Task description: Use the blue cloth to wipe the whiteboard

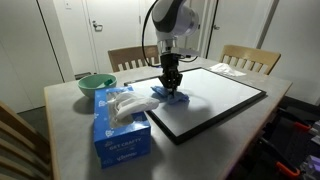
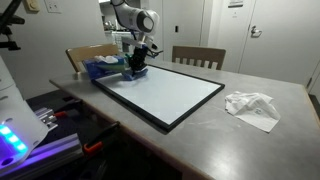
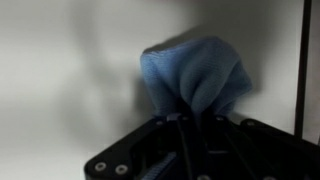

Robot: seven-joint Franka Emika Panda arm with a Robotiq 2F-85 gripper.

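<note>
The whiteboard [image 1: 212, 97] lies flat on the table, white with a thin black frame; it also shows in another exterior view [image 2: 165, 93] and fills the wrist view [image 3: 70, 80]. The blue cloth [image 1: 168, 96] is bunched at the board's edge nearest the tissue box. My gripper [image 1: 172, 86] points down at a tilt and is shut on the blue cloth, pressing it against the whiteboard. In the wrist view the blue cloth [image 3: 195, 75] bulges out from between the shut jaws. In an exterior view the gripper [image 2: 137, 66] stands at the board's far corner, with the cloth [image 2: 135, 72] under it.
A light-blue tissue box [image 1: 120, 122] stands beside the board, with a green bowl [image 1: 96, 84] behind it. A crumpled white cloth lies on the table past the board's other side. Wooden chairs [image 1: 250, 58] stand at the far edge of the table.
</note>
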